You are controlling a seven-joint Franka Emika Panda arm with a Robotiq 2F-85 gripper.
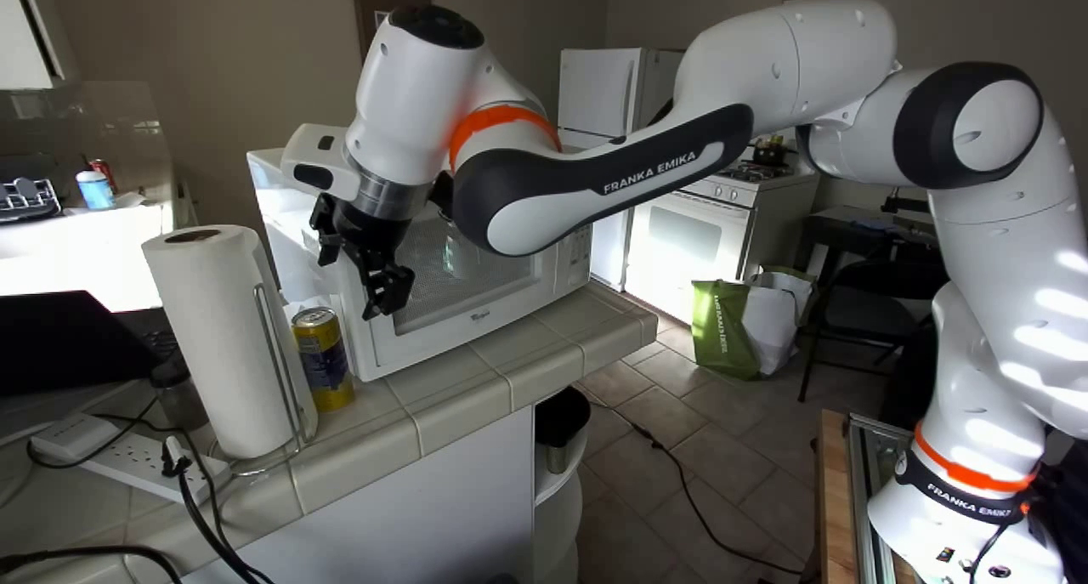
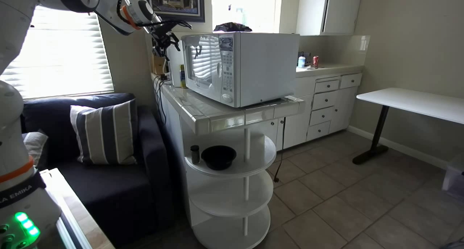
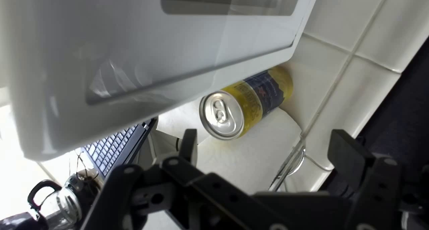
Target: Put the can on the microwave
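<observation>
The yellow-gold can (image 1: 323, 363) with a dark blue band stands upright on the tiled counter, between the paper towel roll and the microwave (image 1: 463, 333). In an exterior view only a sliver of the can (image 2: 182, 78) shows beside the microwave (image 2: 268, 67). In the wrist view the can's metallic top (image 3: 224, 115) is visible and the microwave (image 3: 134, 56) front fills the upper left. My gripper (image 1: 359, 271) is open and empty, higher than the can and in front of the microwave door. In the wrist view the can is beyond the open fingers (image 3: 266, 146), not between them.
The white paper towel roll (image 1: 225, 346) on its wire holder stands close beside the can. A power strip (image 1: 127, 461) with cables, a glass jar (image 1: 178, 393) and a dark laptop (image 1: 76, 337) lie behind it. A dark item (image 2: 232, 27) shows at the microwave's top.
</observation>
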